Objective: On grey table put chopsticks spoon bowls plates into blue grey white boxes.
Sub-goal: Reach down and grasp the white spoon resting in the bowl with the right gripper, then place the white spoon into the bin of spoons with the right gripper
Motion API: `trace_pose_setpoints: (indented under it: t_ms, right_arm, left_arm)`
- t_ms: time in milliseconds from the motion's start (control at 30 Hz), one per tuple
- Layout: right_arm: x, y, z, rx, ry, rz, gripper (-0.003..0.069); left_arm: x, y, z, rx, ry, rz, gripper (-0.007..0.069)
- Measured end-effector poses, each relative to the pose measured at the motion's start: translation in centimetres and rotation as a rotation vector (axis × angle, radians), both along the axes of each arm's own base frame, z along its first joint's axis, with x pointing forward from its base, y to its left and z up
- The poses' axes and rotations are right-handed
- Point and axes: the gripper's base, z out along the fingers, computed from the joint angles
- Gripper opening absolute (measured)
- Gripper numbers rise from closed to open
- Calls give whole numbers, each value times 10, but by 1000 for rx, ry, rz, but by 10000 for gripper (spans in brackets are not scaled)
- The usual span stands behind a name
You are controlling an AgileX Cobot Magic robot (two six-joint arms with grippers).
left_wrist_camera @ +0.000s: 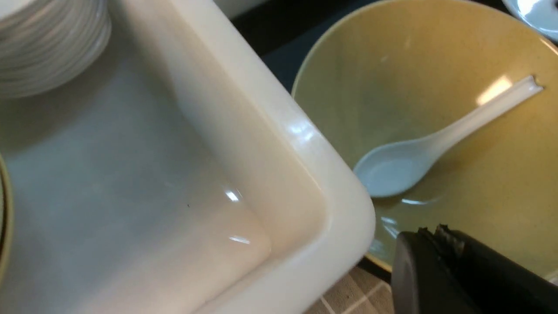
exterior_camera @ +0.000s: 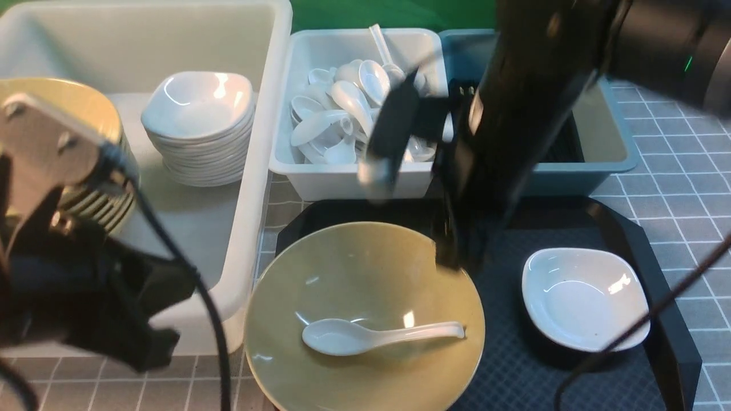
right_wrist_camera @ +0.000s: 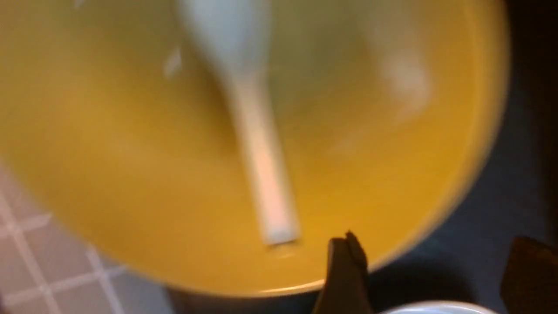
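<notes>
The white tub (exterior_camera: 143, 40) at far left holds stacked bowls (exterior_camera: 63, 91) and a stack of plates (exterior_camera: 197, 131). On the black tray (exterior_camera: 514, 365), 1 bowl (exterior_camera: 365, 274) cradles the spoon (exterior_camera: 377, 335), with 1 plate (exterior_camera: 585, 297) to its right. The right gripper (right_wrist_camera: 436, 244) hangs spread and empty above that bowl's far-right rim. The left gripper (left_wrist_camera: 436, 235) is clenched on nothing.

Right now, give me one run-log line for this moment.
right tool: open, empty, over yellow bowl | left tool: shut, by white tub | spoon: in bowl | small white plate: on black tray
</notes>
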Motion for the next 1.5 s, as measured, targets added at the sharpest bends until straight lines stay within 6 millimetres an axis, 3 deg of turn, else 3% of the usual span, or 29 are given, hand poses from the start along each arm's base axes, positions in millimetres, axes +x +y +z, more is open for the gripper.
trace_pose_setpoints:
  t_ms: [167, 500, 633, 700, 767, 900, 933, 1100, 1233, 1300, 1400, 1500]
  right_arm:
    - [-21, 14, -27, -62, 58, 124, 486]
    - [-17, 38, -71, -90, 75, 204, 483]
    - [-14, 41, -85, -112, 98, 213, 395]
    - [-13, 42, -85, -117, 102, 211, 291]
    - [-12, 43, -78, -117, 99, 212, 154]
    - [-7, 45, -58, -107, 52, 208, 148]
    - [-2, 44, -39, -106, -15, 190, 148]
    - [17, 34, 6, -67, -163, 106, 148]
    - [41, 20, 35, 11, -265, -17, 148]
    - [62, 12, 54, 133, -374, -147, 148]
    - [83, 6, 71, 292, -494, -277, 148]
    - [105, 2, 75, 440, -577, -396, 148]
  left_arm:
    - [-5, 2, -5, -3, -4, 3, -8]
    - [-3, 1, -3, -27, -28, 13, -8]
    - [-3, 0, -2, -46, -33, 16, -8]
    - [-3, -1, -2, -54, -30, 16, -8]
    - [-3, -1, -2, -56, -28, 17, -8]
    - [-2, 0, 5, -58, -32, 35, -8]
    - [3, 1, 17, -50, -49, 54, -8]
    - [20, 2, 49, 12, -93, 86, -8]
    - [45, -3, 70, 58, -120, 100, -8]
    - [70, -11, 72, 74, -113, 101, -8]
    - [104, -22, 63, 80, -103, 104, -8]
    - [130, -31, 48, 92, -82, 107, -8]
